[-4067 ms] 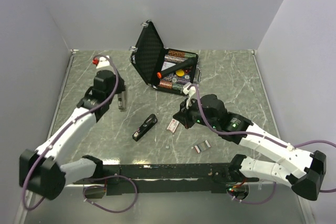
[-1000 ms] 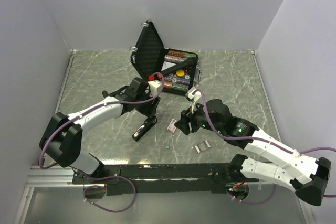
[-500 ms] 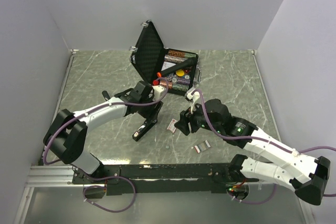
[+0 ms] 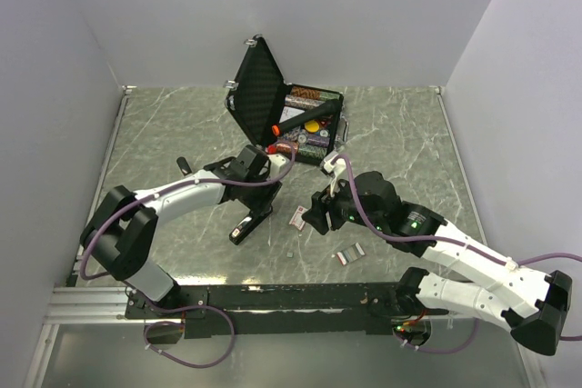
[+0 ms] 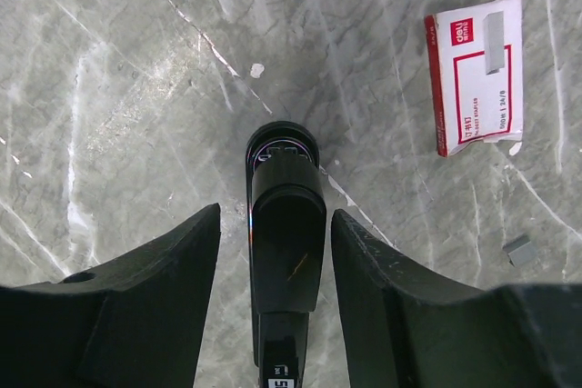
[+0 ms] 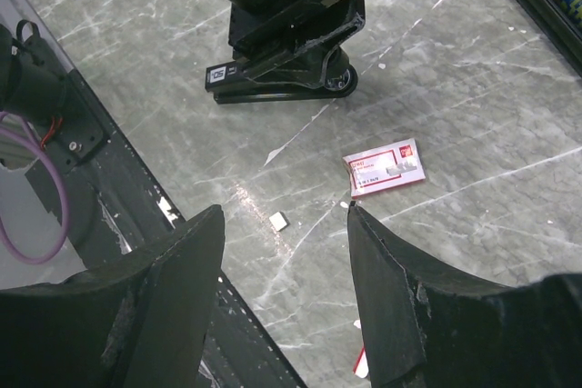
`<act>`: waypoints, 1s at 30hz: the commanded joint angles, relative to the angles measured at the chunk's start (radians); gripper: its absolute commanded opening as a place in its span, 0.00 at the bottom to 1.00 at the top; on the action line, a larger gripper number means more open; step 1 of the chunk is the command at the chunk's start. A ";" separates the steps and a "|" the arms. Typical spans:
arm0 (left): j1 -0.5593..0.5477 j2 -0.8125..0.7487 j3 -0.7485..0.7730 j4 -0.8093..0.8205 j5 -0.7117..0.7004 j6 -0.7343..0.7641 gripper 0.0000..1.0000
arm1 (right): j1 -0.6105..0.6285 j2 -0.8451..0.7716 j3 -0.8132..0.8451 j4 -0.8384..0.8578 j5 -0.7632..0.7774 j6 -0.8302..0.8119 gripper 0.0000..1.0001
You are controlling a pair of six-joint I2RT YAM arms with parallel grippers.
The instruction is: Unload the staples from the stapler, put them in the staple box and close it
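White left arm [image 4: 182,193] outstretched, fingers [image 5: 155,306] straddling stapler [image 5: 285,224]

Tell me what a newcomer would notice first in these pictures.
The left hand hangs over the black stapler at the centre of the scene, open, with a finger on either side of it. Behind them, at the back, stands an open black case with its lid up. In the top view, a red-and-white staple box lies just right of the stapler.
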 commanded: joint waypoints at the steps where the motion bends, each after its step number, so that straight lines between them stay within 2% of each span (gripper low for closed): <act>1: -0.011 0.009 -0.005 -0.007 -0.026 -0.011 0.55 | -0.003 -0.016 0.009 0.021 -0.003 0.000 0.64; 6: -0.018 0.015 -0.001 -0.010 -0.048 -0.017 0.47 | -0.003 -0.022 0.003 0.024 -0.003 0.002 0.64; 8: -0.024 0.021 0.001 -0.013 -0.061 -0.020 0.40 | -0.002 -0.022 0.002 0.024 -0.002 0.002 0.64; 12: -0.031 0.022 0.007 -0.018 -0.069 -0.025 0.12 | -0.003 -0.028 0.006 0.016 0.009 0.002 0.64; 14: -0.036 0.011 0.014 -0.024 -0.107 -0.028 0.01 | -0.003 -0.034 0.012 0.004 0.015 0.005 0.64; 19: -0.039 -0.084 0.027 -0.027 -0.083 -0.035 0.01 | -0.007 -0.059 0.048 -0.042 0.035 -0.009 0.63; 27: -0.045 -0.262 0.030 -0.023 0.092 -0.035 0.01 | -0.008 -0.051 0.135 -0.105 0.008 -0.044 0.63; 30: -0.045 -0.334 0.041 -0.020 0.217 -0.031 0.01 | -0.011 -0.034 0.172 -0.127 -0.028 -0.064 0.63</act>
